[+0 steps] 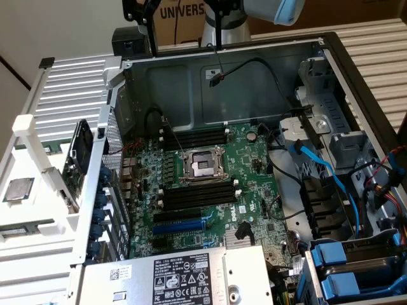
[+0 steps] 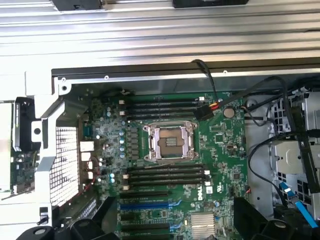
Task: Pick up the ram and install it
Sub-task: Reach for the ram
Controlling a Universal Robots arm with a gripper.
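We judged the work to be at its very start: the ram had not yet been picked up. The gripper (image 2: 176, 214) hung high over the open computer case (image 1: 191, 82), looking straight down on the motherboard (image 2: 220, 150). Its dark fingers (image 2: 107, 215) stood wide apart with nothing between them. In the exterior view the arm (image 1: 219, 19) rose above the case's far wall, well apart from anything it could grasp.

What we took for the ram (image 1: 25, 230) was a thin green stick lying flat on the white rack (image 1: 38, 146) outside the case, on the exterior view's left. It sat near a square silver processor chip (image 1: 18, 189). We could not make out its chips or its label.

Inside the case, the long black memory slots (image 2: 165, 175) ran in two banks, one on either side of the processor socket (image 2: 170, 141). As far as we could see, every slot was unfilled.

In our judgement, a pick would call for the open fingers to travel out of the case, toward the rack. They would then need to line up with the stick's long edges, since it lay flat and offered little to hold. Seating it would demand that the stick be held square to a slot, and we could not tell whether the end clips stood open.
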